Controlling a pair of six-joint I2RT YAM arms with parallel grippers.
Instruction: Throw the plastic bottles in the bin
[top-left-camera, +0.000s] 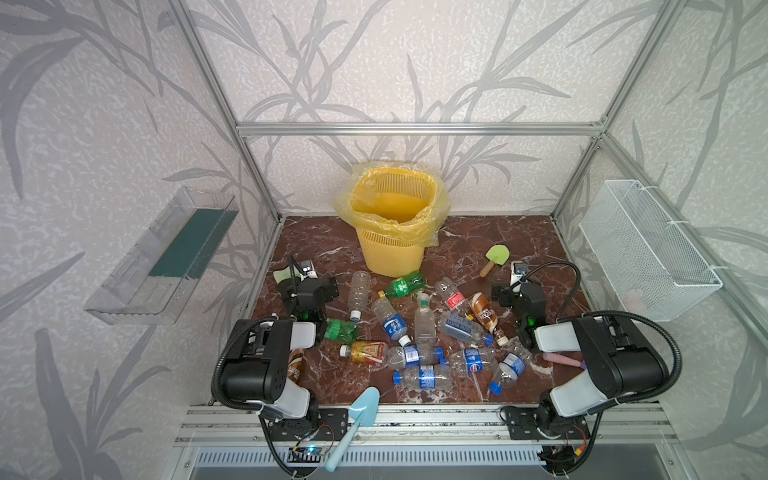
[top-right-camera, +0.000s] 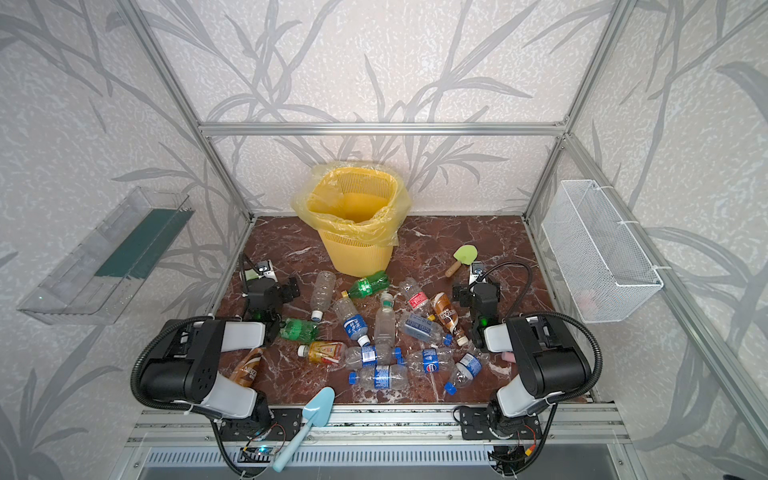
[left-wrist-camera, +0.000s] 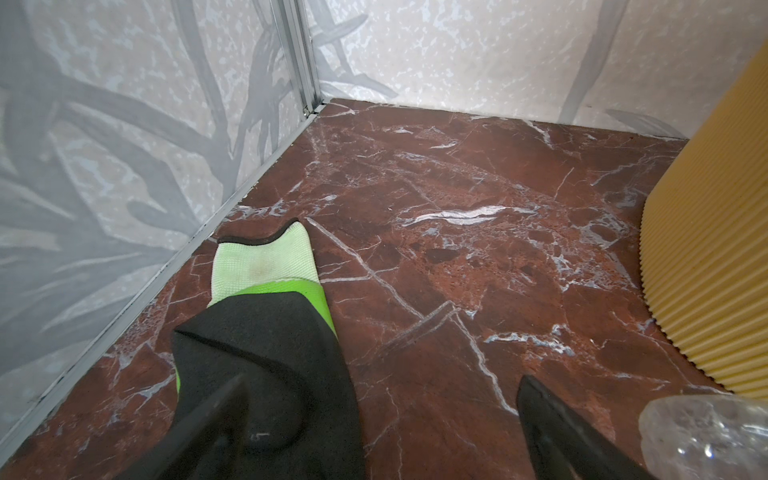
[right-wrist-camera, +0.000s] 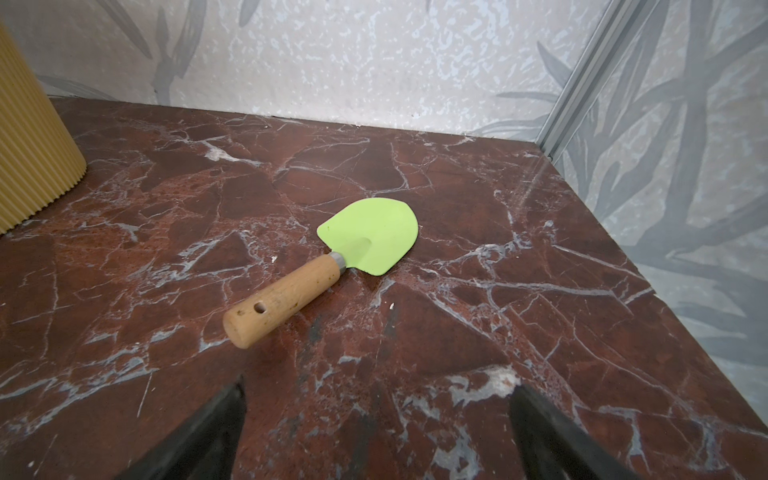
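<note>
Light-blue shovel (top-left-camera: 362, 409) lies across the front rail. Both top views show the plastic bottles (top-left-camera: 424, 322) strewn on the red-marble surface (top-left-camera: 469, 245) before the yellow bin (top-left-camera: 388, 253), with leaf-patterned walls around. Wrist views alone make plain that the left tool (left-wrist-camera: 382, 386) and right tool (right-wrist-camera: 380, 388) stand spread apart and empty, with green-and-black fabric (left-wrist-camera: 266, 262) beside the left.

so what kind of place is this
Probably a robot test cell: aluminium frame with wallpapered panels, left arm and right arm on a rail, plastic bottles strewn on a marble-look tabletop by a yellow bin.
</note>
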